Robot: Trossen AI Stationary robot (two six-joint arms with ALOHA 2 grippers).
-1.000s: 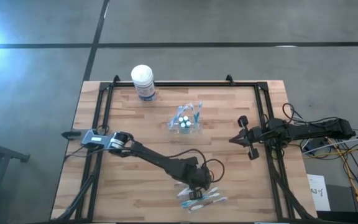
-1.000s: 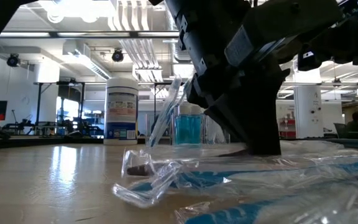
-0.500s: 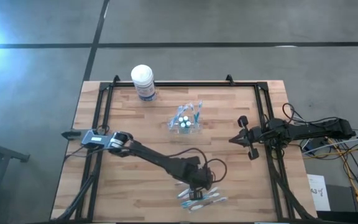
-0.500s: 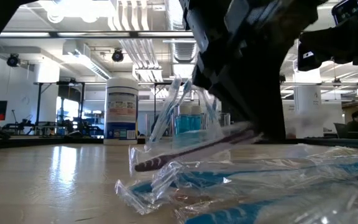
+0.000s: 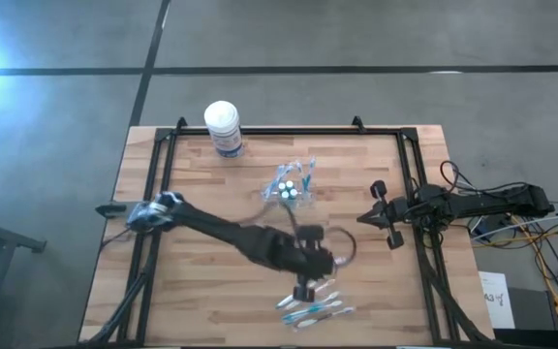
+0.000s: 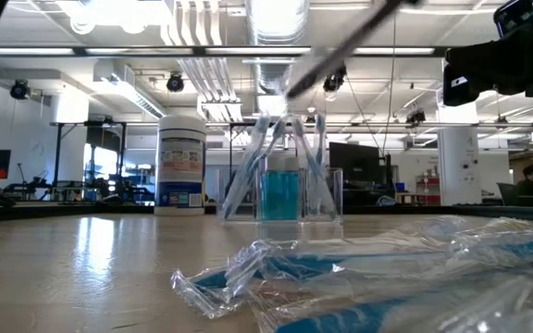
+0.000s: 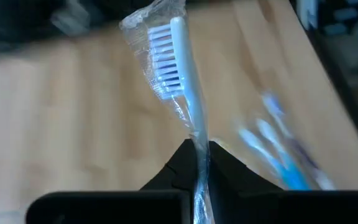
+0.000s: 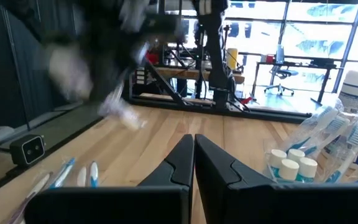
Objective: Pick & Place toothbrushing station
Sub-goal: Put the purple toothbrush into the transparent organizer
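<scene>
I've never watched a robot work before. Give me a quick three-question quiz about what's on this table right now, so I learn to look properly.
1. True or false: the left gripper holds a wrapped toothbrush.
2. How many white-capped tubes stand in the clear cup?
3. Where do the loose toothbrushes lie: A) beside the canister, B) at the table's near edge, C) under the right gripper?

Key: 1 true; 2 four; 3 B.
</scene>
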